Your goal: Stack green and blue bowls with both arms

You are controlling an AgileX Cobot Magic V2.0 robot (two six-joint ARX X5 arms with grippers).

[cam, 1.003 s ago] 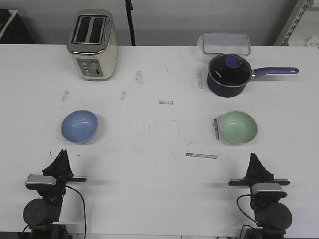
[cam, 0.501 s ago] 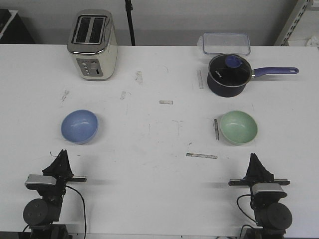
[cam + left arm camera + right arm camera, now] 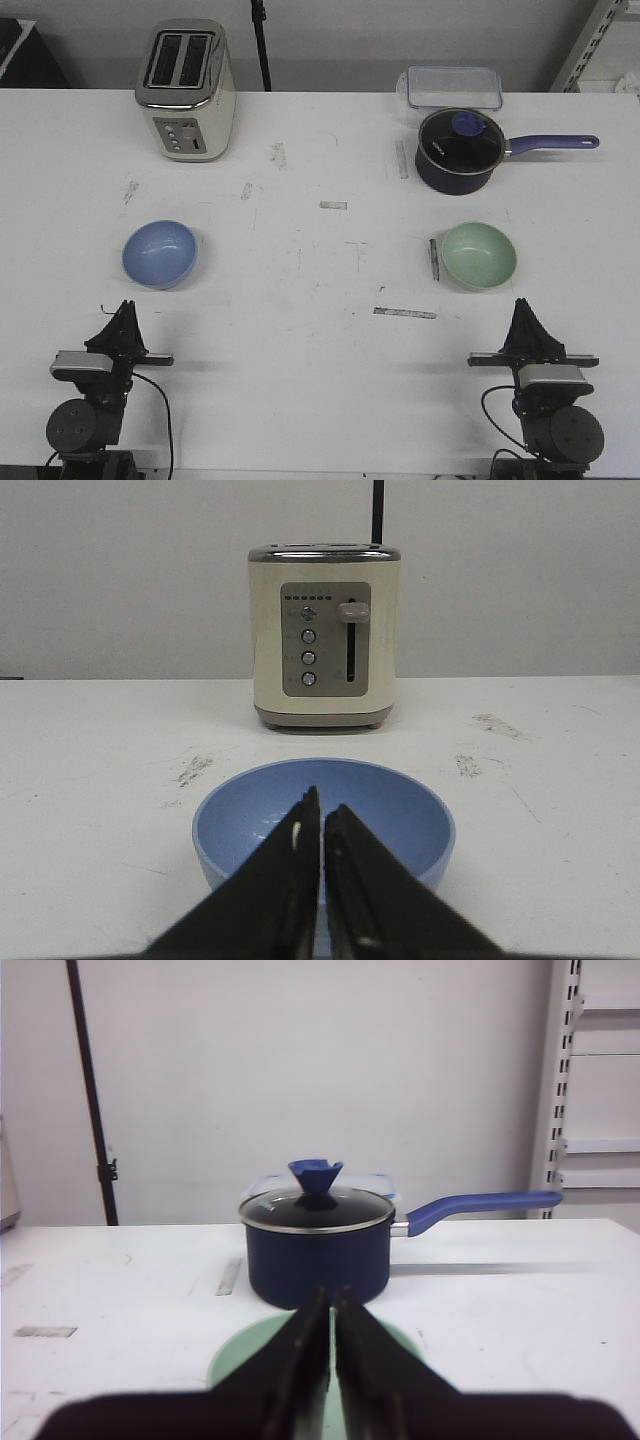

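The light blue bowl sits on the white table at the left, the pale green bowl at the right, both upright and empty. My left gripper rests near the front edge, just short of the blue bowl, its jaws shut with nothing between them. Over on the other side, my right gripper is shut and empty too, a little in front of the green bowl, with its tips pointing over the bowl toward the saucepan.
A cream toaster stands at the back left. A dark navy saucepan with a glass lid and purple handle stands behind the green bowl, a clear lidded box behind it. Tape strips mark the table's middle.
My right arm has shifted a little to the right and upward. The left arm and both bowls have not moved.
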